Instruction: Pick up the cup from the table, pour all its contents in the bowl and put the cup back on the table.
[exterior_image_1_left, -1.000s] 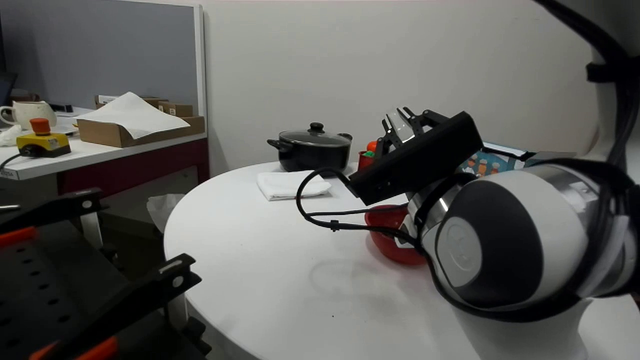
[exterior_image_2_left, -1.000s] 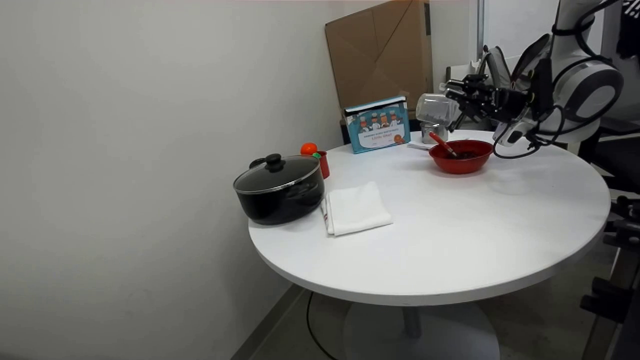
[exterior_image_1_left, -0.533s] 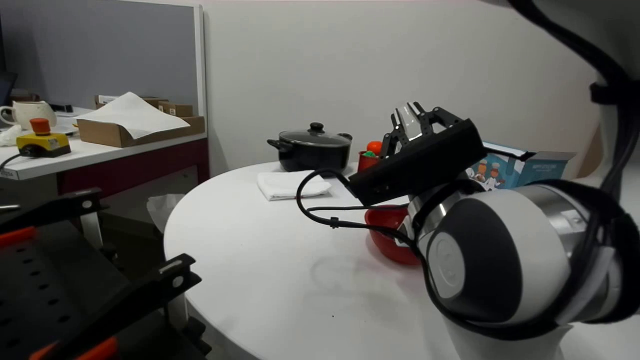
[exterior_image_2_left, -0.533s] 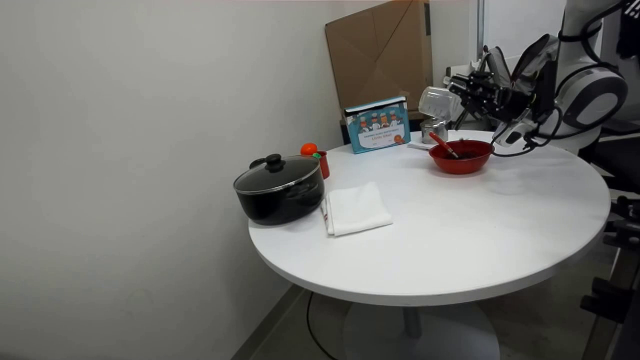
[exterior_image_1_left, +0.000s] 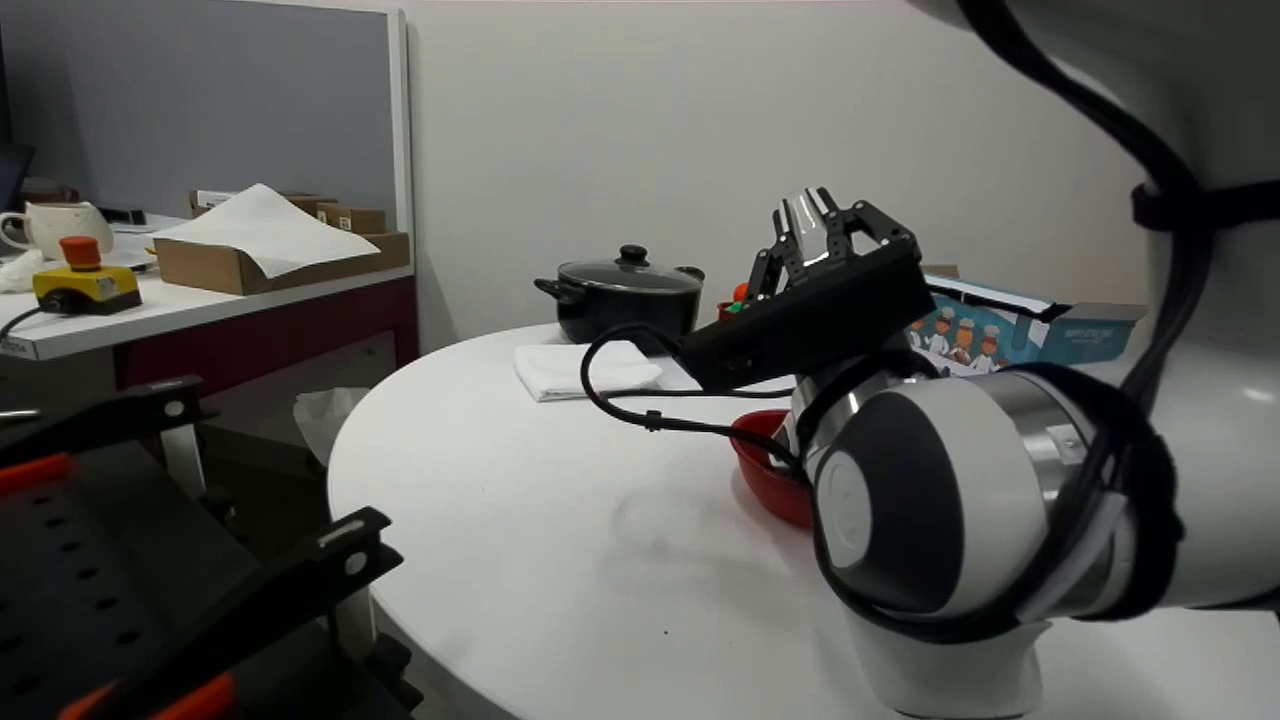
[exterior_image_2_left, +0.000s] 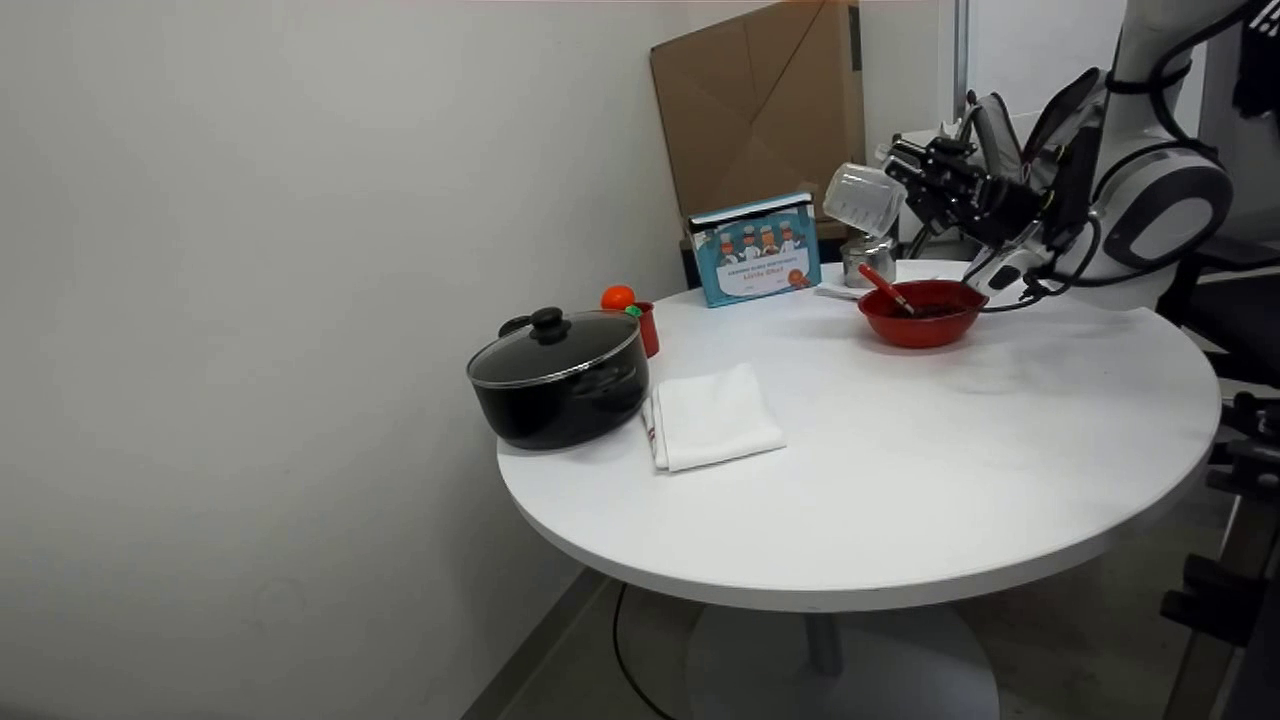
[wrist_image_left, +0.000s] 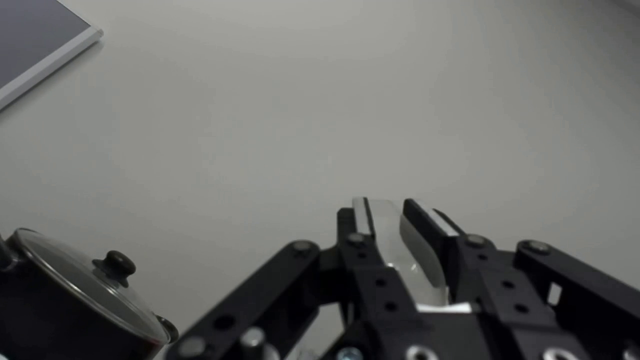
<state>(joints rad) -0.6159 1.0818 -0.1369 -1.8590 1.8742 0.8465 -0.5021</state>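
Observation:
The cup (exterior_image_2_left: 862, 198), a clear tumbler with faint markings, is held tilted in the air behind and above the red bowl (exterior_image_2_left: 915, 332) in an exterior view. It looks see-through, with no dark mass visible in it. My gripper (exterior_image_2_left: 893, 165) is shut on it; in the wrist view the jaws (wrist_image_left: 385, 202) pinch a clear piece of the cup (wrist_image_left: 390, 230). Dark contents (exterior_image_2_left: 938, 311) lie in the bowl, beside a red spoon handle. The bowl (exterior_image_1_left: 768, 490) is partly hidden by the arm in an exterior view. Both stand over the round white table (exterior_image_2_left: 850, 500).
A silver vessel (exterior_image_2_left: 868, 264) stands below the cup. A blue box (exterior_image_2_left: 757, 250) is left of it. A black lidded pot (exterior_image_2_left: 560, 385), a small red cup (exterior_image_2_left: 648, 330) and a folded white towel (exterior_image_2_left: 715, 420) are on the table. A desk (exterior_image_1_left: 200, 310) stands apart.
My gripper has risen slightly with the cup. In an exterior view the cup has shifted a little up and left and turned to a steeper tilt. The arm's wrist has rolled and swung.

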